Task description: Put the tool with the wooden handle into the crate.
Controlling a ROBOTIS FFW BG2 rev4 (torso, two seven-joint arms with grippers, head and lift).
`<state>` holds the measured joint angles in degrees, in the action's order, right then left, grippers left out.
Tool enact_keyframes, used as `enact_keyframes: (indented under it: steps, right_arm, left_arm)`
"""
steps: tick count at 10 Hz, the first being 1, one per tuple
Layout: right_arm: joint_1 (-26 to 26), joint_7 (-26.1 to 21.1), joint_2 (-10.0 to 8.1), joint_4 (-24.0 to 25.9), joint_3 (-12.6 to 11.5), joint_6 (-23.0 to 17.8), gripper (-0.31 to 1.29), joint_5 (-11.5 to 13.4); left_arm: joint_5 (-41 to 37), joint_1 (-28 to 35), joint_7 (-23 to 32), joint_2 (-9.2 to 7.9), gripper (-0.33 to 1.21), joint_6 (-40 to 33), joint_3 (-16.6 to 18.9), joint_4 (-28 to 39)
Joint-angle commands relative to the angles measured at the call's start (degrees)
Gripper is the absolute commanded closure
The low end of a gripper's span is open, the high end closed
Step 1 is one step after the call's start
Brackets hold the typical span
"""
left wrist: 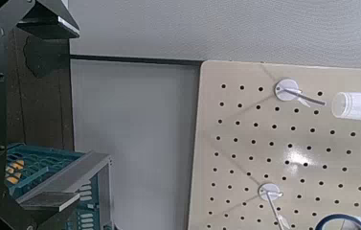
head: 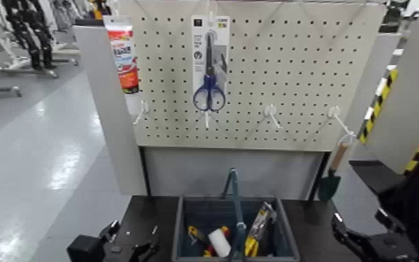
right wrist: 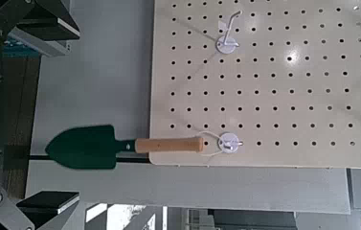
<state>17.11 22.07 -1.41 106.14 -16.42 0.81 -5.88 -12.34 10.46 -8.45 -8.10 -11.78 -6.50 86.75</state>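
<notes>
Even, bright light from overhead fills the room. Pale glare patches lie on the glossy grey floor (head: 52, 167). The pegboard (head: 268, 76) is washed out and soft-edged, its hooks casting faint shadows. The dark surface (head: 149, 216) stays dim.

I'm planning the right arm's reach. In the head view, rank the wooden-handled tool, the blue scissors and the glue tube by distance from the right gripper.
From the right gripper:
1. Wooden-handled tool, hanging just above.
2. Blue scissors, pegboard centre.
3. Glue tube, pegboard's far left.
</notes>
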Motion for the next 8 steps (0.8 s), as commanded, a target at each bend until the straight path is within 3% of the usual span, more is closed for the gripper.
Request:
enact_keyframes:
  steps: [1,3,5,8]
  right_arm:
    - [-2.87,3.77,-3.07,-1.11,-2.48,4.91,0.12,-2.39]
    - [-5.06,5.71,-5.71,-1.55,-3.27,6.49,0.12,-2.21]
    - [-8.14,7.99,-9.49,-3.04,-3.09,8.16,0.12,-2.03]
    - [-12.01,11.24,-13.80,-6.56,-2.92,9.92,0.12,-3.97]
  left_arm:
    - [-0.14,-0.08,-0.08,0.02,0.11,0.09,0.00,0.00]
    - [-0.14,-0.08,-0.08,0.02,0.11,0.18,0.00,0.00]
    - [-0.23,-0.17,-0.16,0.02,0.11,0.18,-0.09,-0.09]
    - [-0.23,-0.26,-0.16,0.11,0.11,0.27,-0.09,-0.18]
